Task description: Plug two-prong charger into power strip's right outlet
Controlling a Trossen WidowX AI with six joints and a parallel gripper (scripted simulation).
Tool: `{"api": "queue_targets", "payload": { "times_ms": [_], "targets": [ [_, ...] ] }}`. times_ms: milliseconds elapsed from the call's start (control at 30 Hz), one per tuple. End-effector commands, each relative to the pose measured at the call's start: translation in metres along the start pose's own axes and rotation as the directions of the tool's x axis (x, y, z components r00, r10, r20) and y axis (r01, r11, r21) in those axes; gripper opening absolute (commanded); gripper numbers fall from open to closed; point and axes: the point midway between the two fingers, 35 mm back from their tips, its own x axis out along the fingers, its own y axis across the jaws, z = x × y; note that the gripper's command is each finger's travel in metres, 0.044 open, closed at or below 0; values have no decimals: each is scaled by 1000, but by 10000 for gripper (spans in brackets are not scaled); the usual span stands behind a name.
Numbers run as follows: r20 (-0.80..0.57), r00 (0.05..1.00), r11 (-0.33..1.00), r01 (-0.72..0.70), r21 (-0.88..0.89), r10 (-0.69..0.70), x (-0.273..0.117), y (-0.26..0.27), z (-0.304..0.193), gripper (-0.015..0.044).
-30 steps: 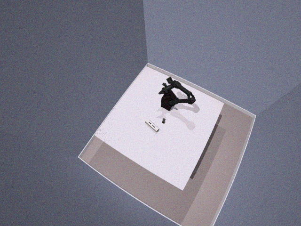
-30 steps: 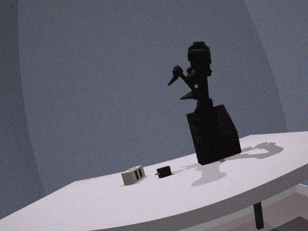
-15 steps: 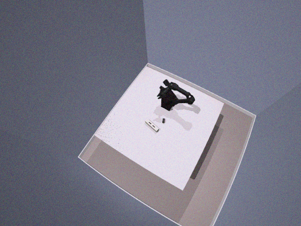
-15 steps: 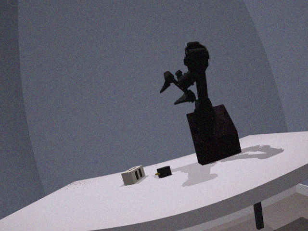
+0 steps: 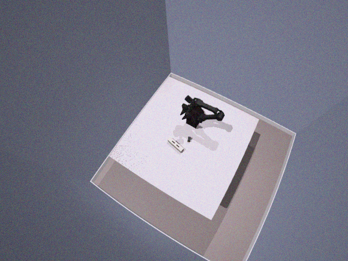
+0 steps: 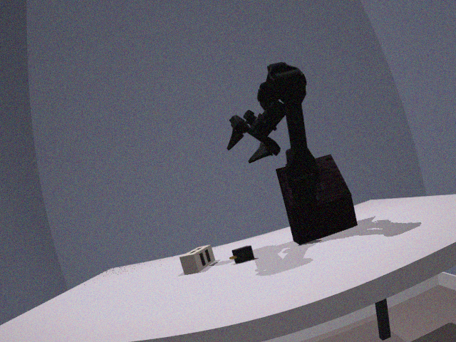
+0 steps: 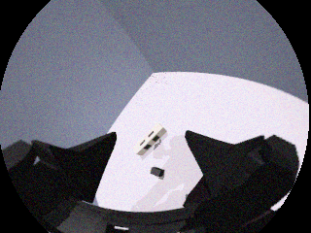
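The black two-prong charger (image 5: 188, 138) (image 6: 243, 254) (image 7: 156, 172) lies on the table between the robot's base and the power strip. Its brass prongs (image 6: 233, 257) point toward the strip's side in the exterior view. The cream power strip (image 5: 176, 145) (image 6: 190, 263) (image 7: 144, 149) stands on the table, with two dark outlets on the side that faces the charger and dark marks on top. My gripper (image 6: 238, 156) (image 7: 151, 135) is open and empty. It hangs high above the table, tilted down, and in the wrist view the strip and charger show between and below the fingertips.
The white table (image 5: 168, 179) (image 6: 128, 305) (image 7: 233, 107) carries the arm's dark base block (image 6: 320, 206), behind the charger. The arm's shadow falls on the table beside the charger. The table's edges drop to a brown floor (image 5: 140, 193) in the top view.
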Motion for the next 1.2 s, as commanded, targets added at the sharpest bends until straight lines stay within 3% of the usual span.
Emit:
{"api": "queue_targets", "payload": {
  "times_ms": [0,1167],
  "targets": [
    [-45,999,999,12,-52,-14,10,2,-5,440],
    [-379,909,862,-45,-505,-175,84,28,-68,440]
  ]
}}
